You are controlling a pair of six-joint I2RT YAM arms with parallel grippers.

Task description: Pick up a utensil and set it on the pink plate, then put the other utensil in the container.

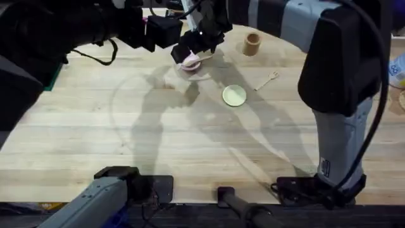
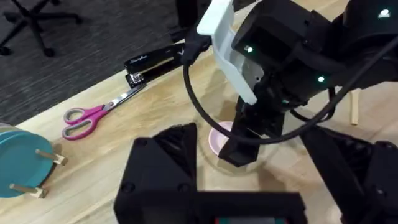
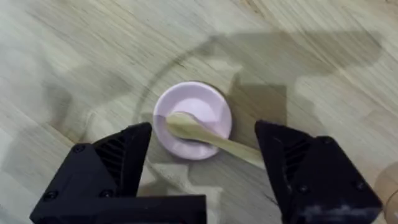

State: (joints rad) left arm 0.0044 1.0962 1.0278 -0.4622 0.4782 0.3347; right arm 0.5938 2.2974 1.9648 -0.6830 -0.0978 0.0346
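Note:
The wooden spoon (image 3: 186,127) lies with its bowl on the pink plate (image 3: 211,106) and its handle sticking out over the rim. My right gripper (image 3: 204,134) hovers just above it, open, with nothing between the fingers. From overhead, the right gripper (image 1: 195,49) covers most of the pink plate (image 1: 190,64) at the table's far middle. My left gripper (image 2: 255,177) is open and empty, a little short of the pink plate (image 2: 216,140). The wooden fork (image 1: 267,80) lies on the table to the right, and the brown container (image 1: 252,43) stands upright behind it.
A yellow plate (image 1: 234,95) sits between the pink plate and the fork. Pink-handled scissors (image 2: 84,118), a black stapler (image 2: 155,62) and a blue plate (image 2: 15,155) on a wooden rack lie near the table's edge, beyond the pink plate.

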